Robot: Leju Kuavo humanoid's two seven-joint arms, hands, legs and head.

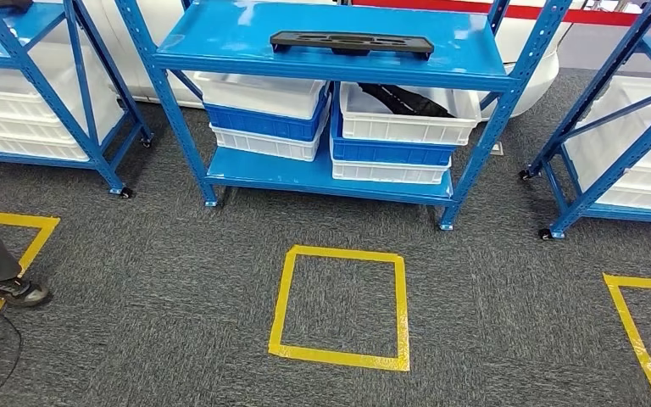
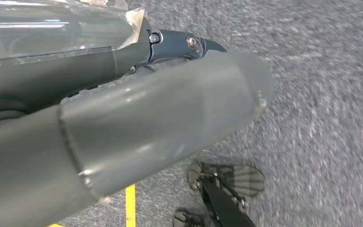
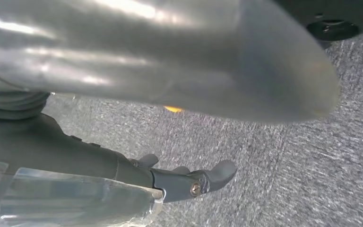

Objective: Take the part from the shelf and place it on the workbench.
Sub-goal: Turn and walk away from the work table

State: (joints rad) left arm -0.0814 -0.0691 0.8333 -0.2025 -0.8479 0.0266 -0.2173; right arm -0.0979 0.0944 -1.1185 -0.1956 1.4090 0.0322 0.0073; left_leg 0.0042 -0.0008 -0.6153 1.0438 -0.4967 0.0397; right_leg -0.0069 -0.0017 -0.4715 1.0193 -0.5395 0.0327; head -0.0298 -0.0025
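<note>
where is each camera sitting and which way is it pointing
Head view: high on the body, facing forward and down at the blue shelf, the black part on top, and the yellow tape square; none of the robot's own body appears.
Left wrist view: behind the left hand, looking down at grey carpet.
Right wrist view: behind the right hand, likewise facing the floor.
Shared: both wrist views show carpet and a bit of yellow tape.
</note>
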